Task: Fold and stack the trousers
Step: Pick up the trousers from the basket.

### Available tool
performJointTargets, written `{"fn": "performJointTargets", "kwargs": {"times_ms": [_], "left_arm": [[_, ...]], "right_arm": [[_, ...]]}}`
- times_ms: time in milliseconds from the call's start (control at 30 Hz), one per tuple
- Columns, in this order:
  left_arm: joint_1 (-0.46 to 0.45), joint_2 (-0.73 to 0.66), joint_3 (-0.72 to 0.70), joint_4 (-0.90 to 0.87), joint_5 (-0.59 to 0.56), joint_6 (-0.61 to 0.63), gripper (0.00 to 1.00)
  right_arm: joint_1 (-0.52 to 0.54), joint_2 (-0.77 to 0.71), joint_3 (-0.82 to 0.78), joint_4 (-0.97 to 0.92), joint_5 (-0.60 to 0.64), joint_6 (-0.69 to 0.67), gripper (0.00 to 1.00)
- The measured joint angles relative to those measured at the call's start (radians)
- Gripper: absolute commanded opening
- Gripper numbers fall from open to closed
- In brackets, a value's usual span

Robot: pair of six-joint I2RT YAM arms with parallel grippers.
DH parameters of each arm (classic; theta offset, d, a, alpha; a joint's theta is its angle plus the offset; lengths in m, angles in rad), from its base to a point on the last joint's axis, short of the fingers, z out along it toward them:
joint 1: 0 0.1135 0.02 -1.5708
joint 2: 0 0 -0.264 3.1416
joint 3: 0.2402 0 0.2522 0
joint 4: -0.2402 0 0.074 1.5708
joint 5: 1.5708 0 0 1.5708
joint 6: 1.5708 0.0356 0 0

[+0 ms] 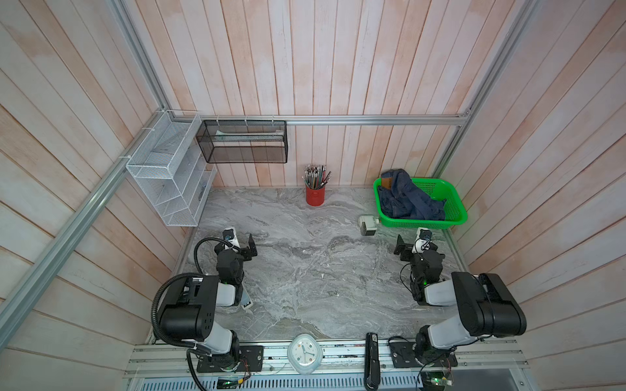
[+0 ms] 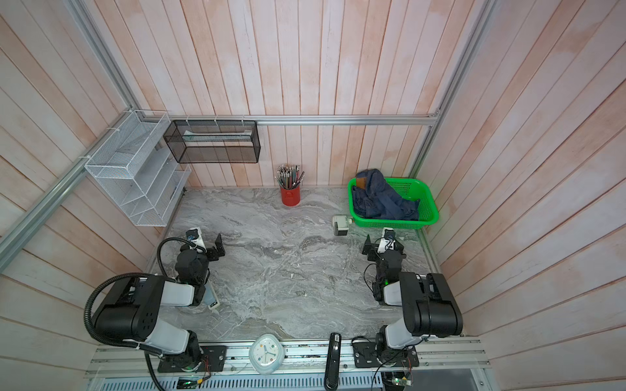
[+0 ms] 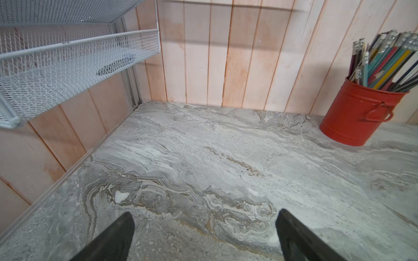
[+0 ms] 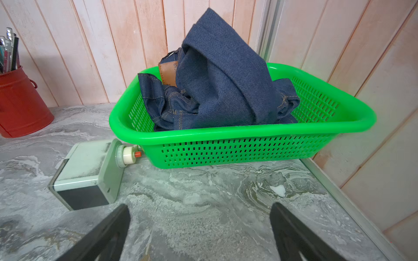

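Note:
The trousers (image 1: 406, 198) (image 2: 382, 199) lie crumpled in a green basket (image 1: 423, 223) (image 2: 393, 222) at the back right of the marble table. They are dark blue denim with a tan waistband patch, and they heap above the basket rim in the right wrist view (image 4: 221, 79). My right gripper (image 1: 411, 245) (image 4: 200, 209) is open and empty, a short way in front of the basket (image 4: 237, 153). My left gripper (image 1: 242, 245) (image 3: 203, 217) is open and empty over bare table on the left side, far from the trousers.
A pale boxy device (image 1: 367, 225) (image 4: 88, 176) lies just left of the basket. A red tin of pencils (image 1: 315, 196) (image 3: 357, 117) stands at the back wall. A white mesh rack (image 1: 169, 176) and a black mesh basket (image 1: 242, 142) hang at the back left. A clock (image 1: 305, 352) sits on the front rail.

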Motion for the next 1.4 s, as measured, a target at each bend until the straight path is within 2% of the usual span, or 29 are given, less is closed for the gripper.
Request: {"fn": "performJointTargets", "kwargs": {"times_ms": [1067,1100,1200,1233,1300,1400], "left_arm": [[0.000,0.000,0.000,0.000,0.005,0.000,1.00],[0.001,0.000,0.000,0.000,0.006,0.000,0.96],[0.002,-0.005,0.000,-0.006,0.002,-0.001,0.91],[0.002,-0.029,0.004,-0.045,-0.004,0.000,0.90],[-0.005,-0.121,0.041,-0.191,-0.032,-0.008,0.87],[-0.016,-0.271,0.185,-0.425,-0.080,-0.064,0.84]], "right_arm": [[-0.001,0.000,0.000,0.000,0.000,0.000,0.98],[-0.003,0.000,0.000,0.000,-0.003,0.000,0.98],[-0.011,0.000,0.000,0.002,-0.011,0.006,0.80],[-0.013,-0.010,0.000,-0.005,-0.010,0.009,0.76],[-0.014,-0.080,0.019,-0.106,0.002,0.010,0.75],[-0.024,-0.248,0.160,-0.344,0.032,0.109,0.74]]}}
